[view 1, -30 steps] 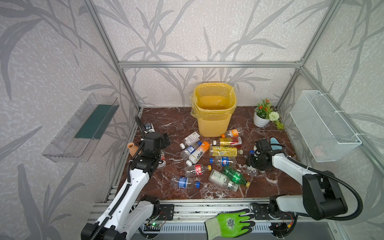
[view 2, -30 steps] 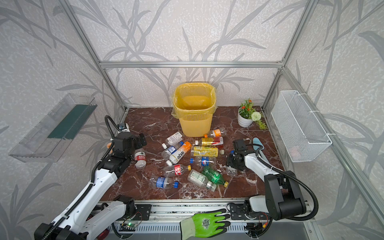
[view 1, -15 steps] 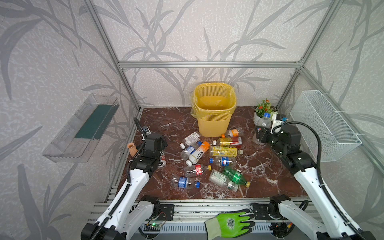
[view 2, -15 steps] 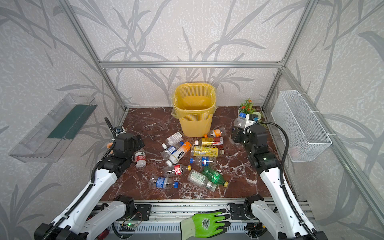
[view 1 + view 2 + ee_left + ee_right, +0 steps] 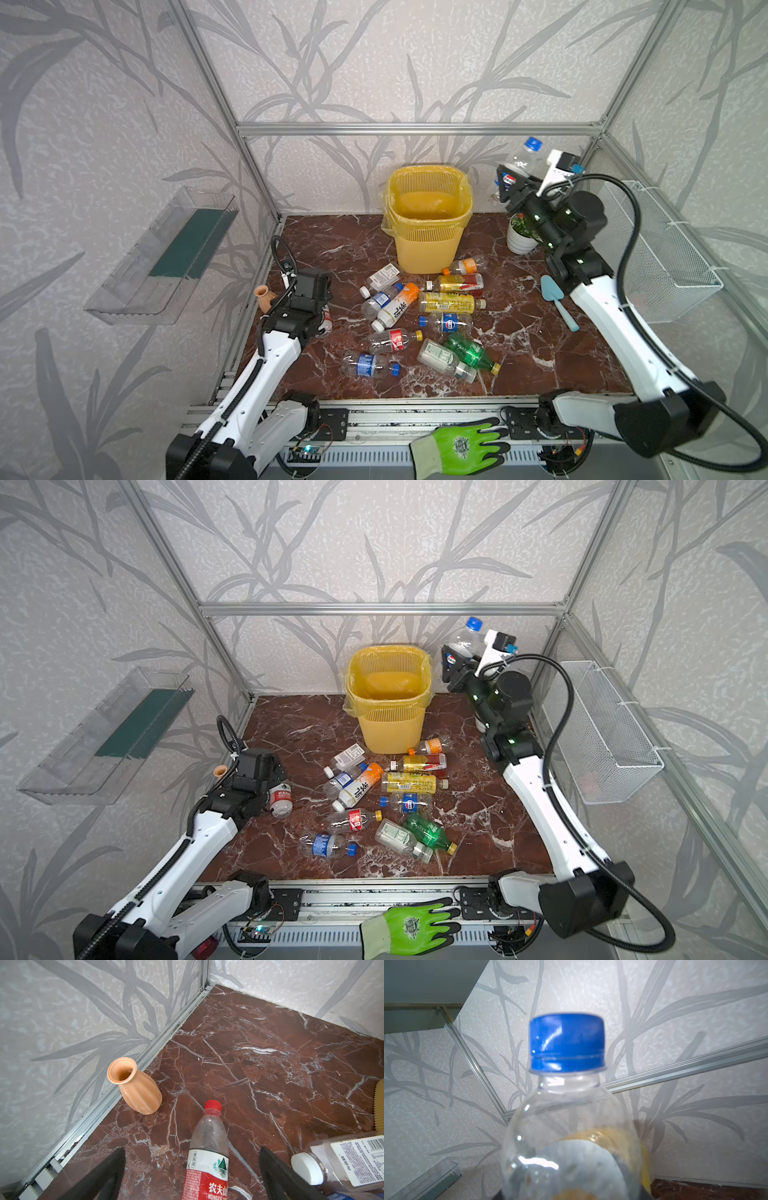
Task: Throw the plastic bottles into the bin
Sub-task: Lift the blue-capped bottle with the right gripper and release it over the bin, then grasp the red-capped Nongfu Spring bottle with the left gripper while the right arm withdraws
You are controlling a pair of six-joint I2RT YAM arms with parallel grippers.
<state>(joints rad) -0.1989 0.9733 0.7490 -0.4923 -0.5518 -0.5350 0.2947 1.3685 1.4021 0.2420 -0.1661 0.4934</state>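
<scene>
My right gripper (image 5: 510, 185) is raised high, to the right of the bin's rim and about level with it, shut on a clear plastic bottle (image 5: 522, 159) (image 5: 464, 638) with a blue cap. That bottle (image 5: 566, 1126) fills the right wrist view and hides the jaws. The yellow slatted bin (image 5: 428, 245) (image 5: 390, 729) stands at the back middle, lined with a yellow bag. Several plastic bottles (image 5: 446, 302) lie on the floor in front of it. My left gripper (image 5: 192, 1169) is open, well above the floor, with a red-labelled, red-capped bottle (image 5: 208, 1147) (image 5: 280, 798) lying beyond its fingers (image 5: 110, 1169).
A terracotta vase (image 5: 139, 1093) (image 5: 264, 295) stands by the left rail near my left gripper. A potted plant (image 5: 521, 239) and a blue trowel (image 5: 559, 305) are on the right. A wire basket (image 5: 660, 249) and a clear tray (image 5: 166, 253) hang on the walls. A green glove (image 5: 461, 446) lies in front.
My right arm has risen from the floor with the blue-capped bottle and swung back toward the bin. The left gripper has shifted slightly near the red-labelled bottle.
</scene>
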